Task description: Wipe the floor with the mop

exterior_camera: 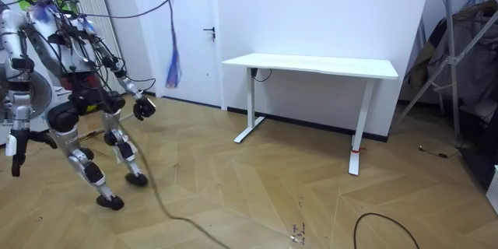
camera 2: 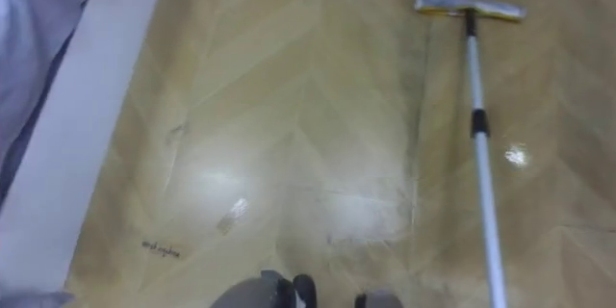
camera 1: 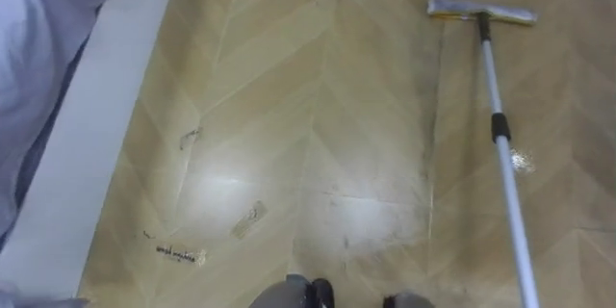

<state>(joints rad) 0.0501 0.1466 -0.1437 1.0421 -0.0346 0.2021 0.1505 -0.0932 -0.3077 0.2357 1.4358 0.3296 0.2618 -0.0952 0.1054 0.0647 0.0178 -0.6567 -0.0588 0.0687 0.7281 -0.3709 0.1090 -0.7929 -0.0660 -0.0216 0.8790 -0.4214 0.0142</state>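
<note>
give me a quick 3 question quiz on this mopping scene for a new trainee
1. True or false: the mop head rests on the wood floor.
2. In the eye views, the mop handle runs from the head toward: A) the lower right, B) the lower left, C) the upper left.
3. Fill in: in the room view, a white ____ stands to the room view's right of the robot.

Key: 1 true; 2 A; 3 desk.
</note>
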